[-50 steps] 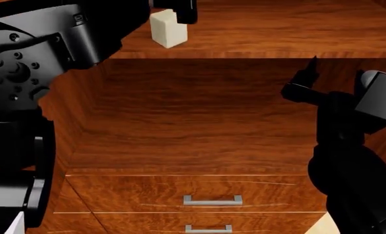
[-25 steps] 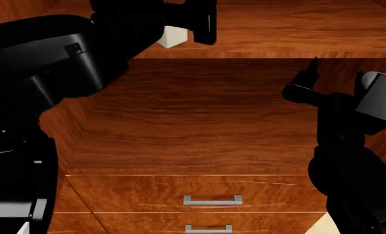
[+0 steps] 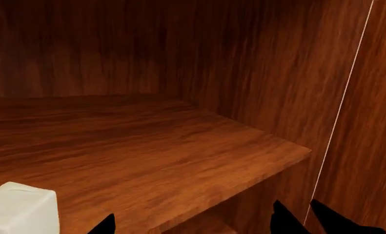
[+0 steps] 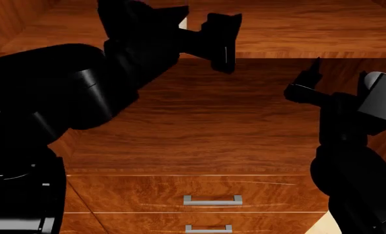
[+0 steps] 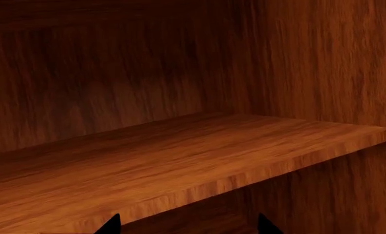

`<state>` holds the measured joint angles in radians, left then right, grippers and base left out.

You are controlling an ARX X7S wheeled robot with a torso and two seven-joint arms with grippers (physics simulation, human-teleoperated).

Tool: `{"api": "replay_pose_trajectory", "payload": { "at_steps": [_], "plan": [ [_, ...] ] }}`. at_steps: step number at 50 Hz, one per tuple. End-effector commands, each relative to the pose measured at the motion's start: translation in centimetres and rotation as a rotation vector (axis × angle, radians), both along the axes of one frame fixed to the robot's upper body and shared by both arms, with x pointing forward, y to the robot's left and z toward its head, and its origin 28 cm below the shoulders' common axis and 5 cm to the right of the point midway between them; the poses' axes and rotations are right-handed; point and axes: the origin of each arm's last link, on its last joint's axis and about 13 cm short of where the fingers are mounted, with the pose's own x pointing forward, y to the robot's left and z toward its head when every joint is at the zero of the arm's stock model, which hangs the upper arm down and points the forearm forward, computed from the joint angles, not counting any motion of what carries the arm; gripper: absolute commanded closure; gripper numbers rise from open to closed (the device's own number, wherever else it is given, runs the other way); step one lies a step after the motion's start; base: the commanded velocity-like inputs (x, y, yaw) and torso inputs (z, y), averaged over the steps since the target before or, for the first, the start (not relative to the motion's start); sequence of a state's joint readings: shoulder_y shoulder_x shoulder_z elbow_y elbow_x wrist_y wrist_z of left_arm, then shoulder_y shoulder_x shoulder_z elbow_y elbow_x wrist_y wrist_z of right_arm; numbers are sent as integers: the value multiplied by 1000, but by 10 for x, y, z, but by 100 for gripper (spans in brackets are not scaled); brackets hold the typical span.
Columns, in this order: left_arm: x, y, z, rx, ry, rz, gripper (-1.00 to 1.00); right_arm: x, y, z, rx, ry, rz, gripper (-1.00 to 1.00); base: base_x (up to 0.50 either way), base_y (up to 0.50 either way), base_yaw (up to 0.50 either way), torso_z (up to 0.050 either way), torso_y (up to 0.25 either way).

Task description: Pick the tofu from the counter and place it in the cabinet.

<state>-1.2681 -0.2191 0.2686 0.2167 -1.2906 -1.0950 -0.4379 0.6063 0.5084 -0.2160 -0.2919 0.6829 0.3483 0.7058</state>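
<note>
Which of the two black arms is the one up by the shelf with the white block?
The left arm: it reaches up over the upper shelf where the tofu sits. The right arm hangs lower.

Cabinet [image 4: 199, 122] bay at frame centre is open, bare wood. Upper shelf [image 4: 297, 29] wide and free toward upper right; tofu [image 3: 20, 212] sits near its front edge, left side. Left gripper [image 4: 206, 36] blocks the shelf front, upper centre.

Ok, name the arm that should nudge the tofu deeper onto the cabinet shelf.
Left. Its gripper sits at the shelf right beside the tofu, jaws open; the right gripper hangs below shelf level, off to the side.
</note>
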Motion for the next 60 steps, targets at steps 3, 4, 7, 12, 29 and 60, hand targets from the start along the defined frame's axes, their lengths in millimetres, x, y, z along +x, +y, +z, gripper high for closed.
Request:
{"api": "replay_pose_trajectory", "payload": {
  "at_steps": [3,4,7,12,29,60],
  "plan": [
    [-4,-2,-16,-24,23,-40,-100,1,-1,-3,-1,8,-6,-100,0,0,0,0,0],
    [-5,-2,-17,-25,25,-43,-100,1,-1,-4,0,9,-7,-100,0,0,0,0,0],
    [-5,-3,-22,-28,33,-49,-100,1,-2,-6,1,13,-10,-100,0,0,0,0,0],
    [-4,-4,-34,-39,60,-55,-100,1,-3,-9,3,18,-15,-100,0,0,0,0,0],
    [-5,-12,-66,-51,119,-97,-100,6,-6,-12,9,28,-27,-100,0,0,0,0,0],
    [-9,-15,-113,-47,175,-113,-100,3,-7,-27,-9,57,-19,-100,0,0,0,0,0]
  ]
}}
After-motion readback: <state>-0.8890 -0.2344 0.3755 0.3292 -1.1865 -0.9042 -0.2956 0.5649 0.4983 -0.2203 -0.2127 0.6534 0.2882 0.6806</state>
